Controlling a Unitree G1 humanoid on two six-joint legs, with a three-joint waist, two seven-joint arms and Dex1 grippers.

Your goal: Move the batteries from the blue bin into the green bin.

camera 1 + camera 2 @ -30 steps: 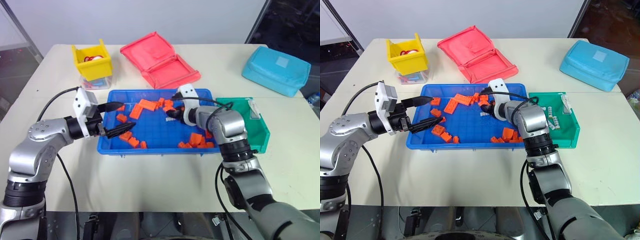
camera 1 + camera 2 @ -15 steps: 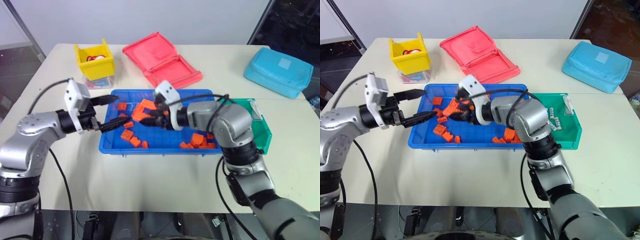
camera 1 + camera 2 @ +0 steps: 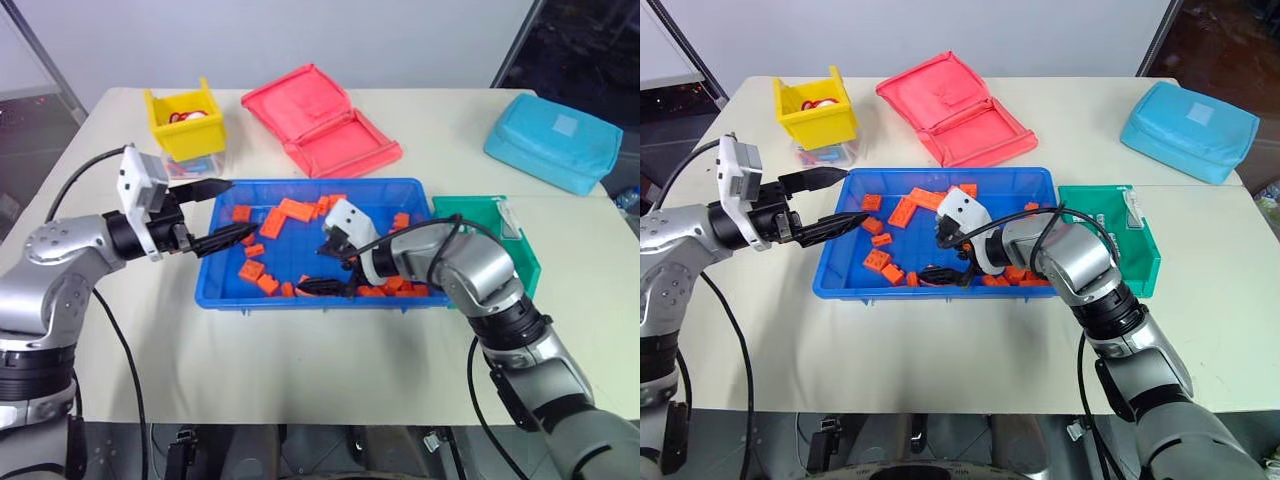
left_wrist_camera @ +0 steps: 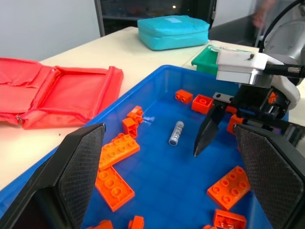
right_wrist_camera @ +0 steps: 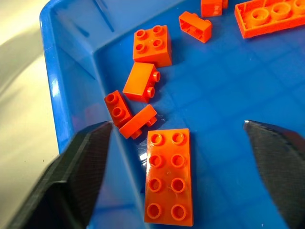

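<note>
With jaws spread wide and empty, the right gripper (image 3: 940, 254) hangs low inside the shallow bright-blue plastic tray (image 3: 1035, 178), apparently to take the small grey cylindrical battery (image 4: 176, 133) lying on that tray's floor.

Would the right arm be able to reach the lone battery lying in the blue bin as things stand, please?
Probably yes. The battery lies alone on bare floor of the blue bin, apart from the orange blocks. The right gripper hangs open just beside it inside the bin, with nothing between them.
</note>
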